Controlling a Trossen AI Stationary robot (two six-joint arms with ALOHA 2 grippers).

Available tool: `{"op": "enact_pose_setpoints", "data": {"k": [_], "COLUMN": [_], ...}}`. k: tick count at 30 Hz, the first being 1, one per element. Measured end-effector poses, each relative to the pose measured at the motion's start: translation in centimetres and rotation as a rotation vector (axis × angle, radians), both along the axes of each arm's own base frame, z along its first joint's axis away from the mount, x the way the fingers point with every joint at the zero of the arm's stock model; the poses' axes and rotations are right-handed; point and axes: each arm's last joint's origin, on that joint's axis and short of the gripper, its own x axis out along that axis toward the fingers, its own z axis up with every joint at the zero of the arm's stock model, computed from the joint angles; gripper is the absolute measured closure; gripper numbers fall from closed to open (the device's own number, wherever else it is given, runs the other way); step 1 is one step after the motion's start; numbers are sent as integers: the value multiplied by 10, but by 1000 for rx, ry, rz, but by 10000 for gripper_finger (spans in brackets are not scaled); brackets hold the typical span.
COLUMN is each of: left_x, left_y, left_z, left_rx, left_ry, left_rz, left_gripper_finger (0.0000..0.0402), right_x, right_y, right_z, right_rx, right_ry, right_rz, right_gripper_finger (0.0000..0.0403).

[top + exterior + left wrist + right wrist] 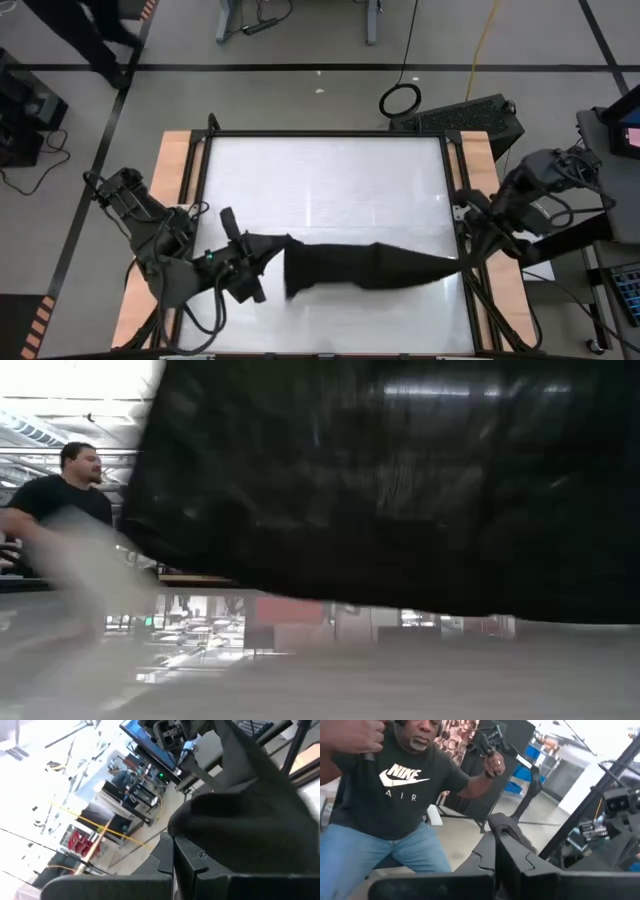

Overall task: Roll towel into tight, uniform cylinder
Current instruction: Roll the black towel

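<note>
The towel (360,265) is stretched out as a long dark band across the lower middle of the overhead frame, lifted over the pale table (320,170). It is wide and bunched toward the left and narrows to a point at the right edge of the table.

The left gripper (252,262) sits at lower left of the overhead frame, clamped on the towel's left end. In its own wrist camera the two fingers (172,855) are pressed together with black cloth (240,825) spilling out from between them and filling the right side of that frame.

The right gripper (468,258) is at the right edge of the table, where the towel's narrow tip ends. Its wrist camera shows the fingers (495,850) closed against each other with a dark strip of cloth (502,825) caught at their tips.

From table height, the towel (400,480) hangs as a big dark sheet over most of the frame, its lower edge clear of the tabletop, with the room visible beneath it.

A person in a black shirt (60,500) stands at the left of that low frame. Another person in a dark printed T-shirt and jeans (395,800) shows in the right wrist camera, one hand (494,766) raised.
</note>
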Motion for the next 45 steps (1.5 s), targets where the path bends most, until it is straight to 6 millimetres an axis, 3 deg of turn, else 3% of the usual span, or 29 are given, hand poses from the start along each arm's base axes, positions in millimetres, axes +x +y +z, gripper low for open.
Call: {"op": "enact_pose_setpoints", "data": {"k": [4,10,14,19,24,30,39,45], "left_x": [4,21,32,57,81,108,133,140], "left_y": [6,46,82,116,136,152,182,205], "left_z": [2,-9,-32,-72,-111,-153,-197,-213], "left_rx": [28,32,-80,-235,-267,-261,-249,-298], "left_ry": [-1,31,90,255,399,545,626,609], "left_rz": [44,334,413,498,616,691,810,908], "left_gripper_finger": [402,402,402,402,402,402,392,341], "right_x": [-6,1,19,44,56,58,59,57], "right_y": [-4,-19,-25,-28,-35,-51,-67,-80], "right_z": [12,3,-30,-87,-135,-168,-177,-176], "right_rx": [0,-66,-149,-228,-302,-323,-221,-153], "right_ry": [-51,80,353,653,783,847,896,886], "right_rz": [-84,-613,-890,-1028,-1123,-1285,-1407,-1582], "right_gripper_finger": [403,403,403,403,403,403,393,330]}}
